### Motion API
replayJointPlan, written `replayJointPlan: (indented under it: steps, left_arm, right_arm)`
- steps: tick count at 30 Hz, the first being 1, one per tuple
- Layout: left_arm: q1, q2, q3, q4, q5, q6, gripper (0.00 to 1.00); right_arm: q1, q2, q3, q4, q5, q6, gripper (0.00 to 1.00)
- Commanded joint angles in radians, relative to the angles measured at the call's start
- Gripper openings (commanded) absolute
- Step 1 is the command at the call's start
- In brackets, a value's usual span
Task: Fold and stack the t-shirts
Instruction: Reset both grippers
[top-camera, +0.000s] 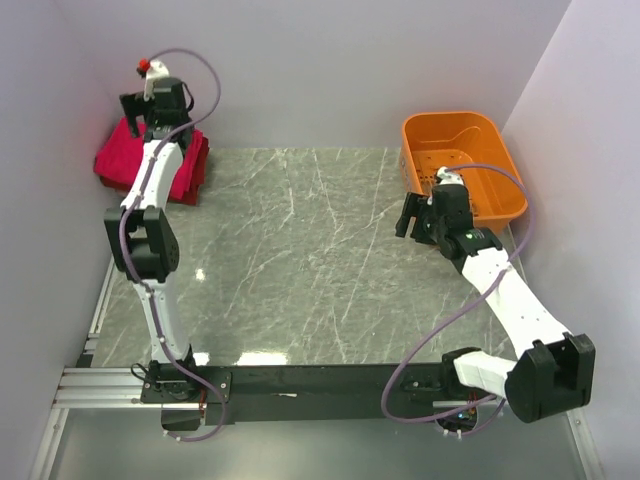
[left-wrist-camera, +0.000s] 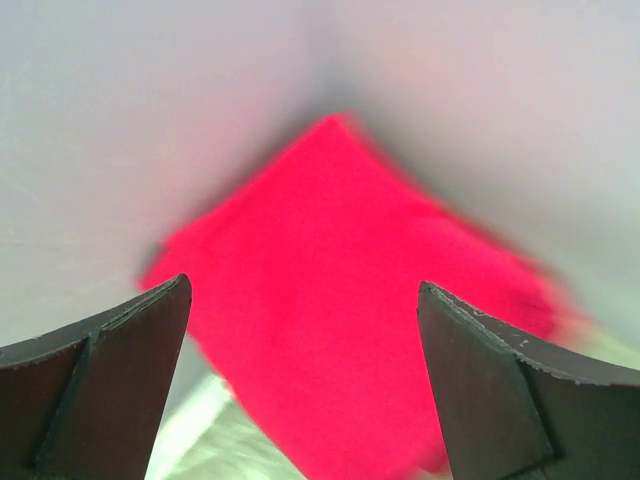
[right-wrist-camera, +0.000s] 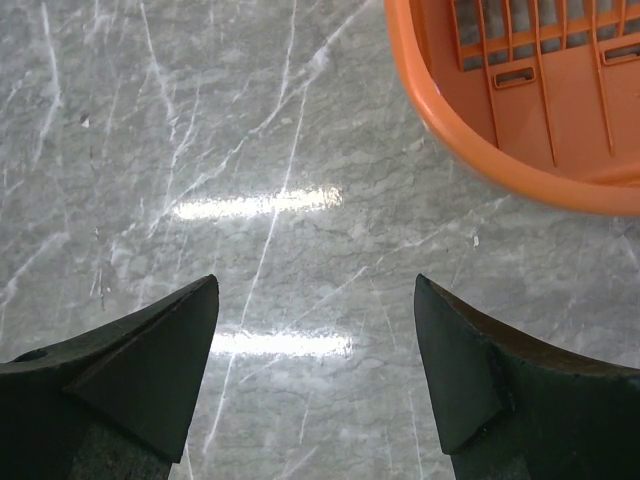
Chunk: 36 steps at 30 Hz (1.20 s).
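Observation:
A stack of folded t-shirts lies at the far left corner of the marble table, a bright crimson one on top and darker red ones beneath at its right edge. My left gripper hovers over the stack's back edge, open and empty; in the left wrist view its jaws stand wide apart above the crimson cloth. My right gripper hangs open over bare marble just left of the orange basket, nothing between its fingers.
An orange plastic basket stands at the far right, its rim close to my right gripper. Walls close in the table at the back, left and right. The left arm's cable loops above the stack.

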Motion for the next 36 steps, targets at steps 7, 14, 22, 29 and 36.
replayJointPlan:
  steps: [7, 14, 22, 29, 36]
  left_arm:
    - [-0.185, -0.475, -0.303, -0.112, 0.495, -0.528, 0.99]
    - [-0.419, -0.756, -0.838, 0.025, 0.522, -0.646, 0.99]
    - [-0.528, -1.06, -1.262, 0.112, 0.596, -0.726, 0.99]
    - [-0.528, -1.192, -1.339, 0.06, 0.431, -0.766, 0.99]
    - [-0.528, -1.226, -1.351, 0.016, 0.347, -0.805, 0.99]
  right_arm:
    - [-0.006, -0.158, -0.09, 0.057, -0.031, 0.005, 0.85]
    - [-0.006, -0.276, -0.193, 0.15, -0.088, 0.011, 0.85]
    - [-0.006, -0.363, -0.331, 0.326, -0.143, 0.076, 0.86]
    - [-0.006, -0.359, -0.366, 0.321, -0.111, 0.111, 0.86]
    - [-0.006, -0.385, -0.389, 0.328, -0.115, 0.123, 0.85]
